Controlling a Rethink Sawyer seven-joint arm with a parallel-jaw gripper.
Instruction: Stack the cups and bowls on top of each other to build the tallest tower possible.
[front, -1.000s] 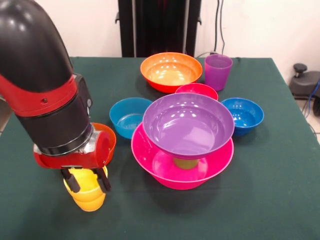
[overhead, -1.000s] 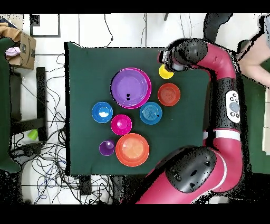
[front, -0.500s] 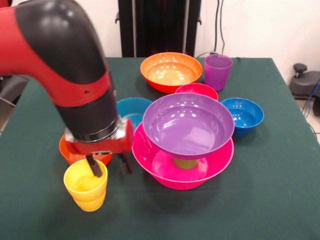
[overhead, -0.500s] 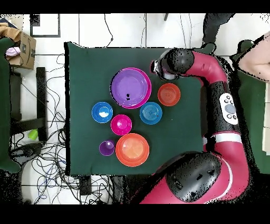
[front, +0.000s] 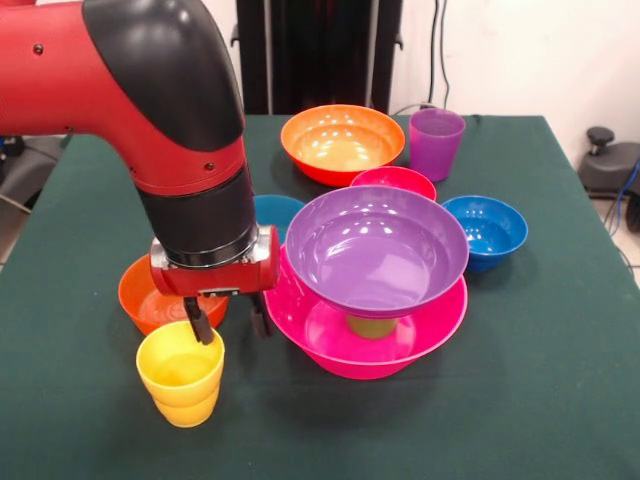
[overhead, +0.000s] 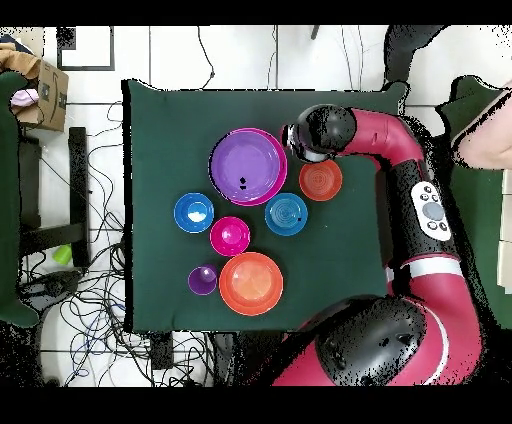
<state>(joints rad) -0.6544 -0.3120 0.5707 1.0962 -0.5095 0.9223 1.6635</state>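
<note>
The yellow cup (front: 181, 372) stands upright near the table's front left. My gripper (front: 230, 322) hangs just behind it, open, with the cup's rim between its fingers. One fingertip (front: 201, 328) is at the cup's far rim. To the right is the tower: the big pink bowl (front: 440, 320) holds a lime green cup (front: 372, 326), and the big purple bowl (front: 378, 245) rests on that cup. In the overhead view the arm's head (overhead: 318, 132) hides the gripper and the yellow cup, beside the purple bowl (overhead: 246, 166).
The small orange bowl (front: 145, 295) and light blue bowl (front: 283, 208) are partly behind the arm. Further back stand the red bowl (front: 395, 180), dark blue bowl (front: 487, 228), big orange bowl (front: 342, 140) and purple cup (front: 436, 142). A person's sleeve (overhead: 485, 135) shows at the overhead view's right edge.
The arm has swung from over the yellow cup toward the pink bowl. The yellow cup has shifted slightly the same way and now stands uncovered.
</note>
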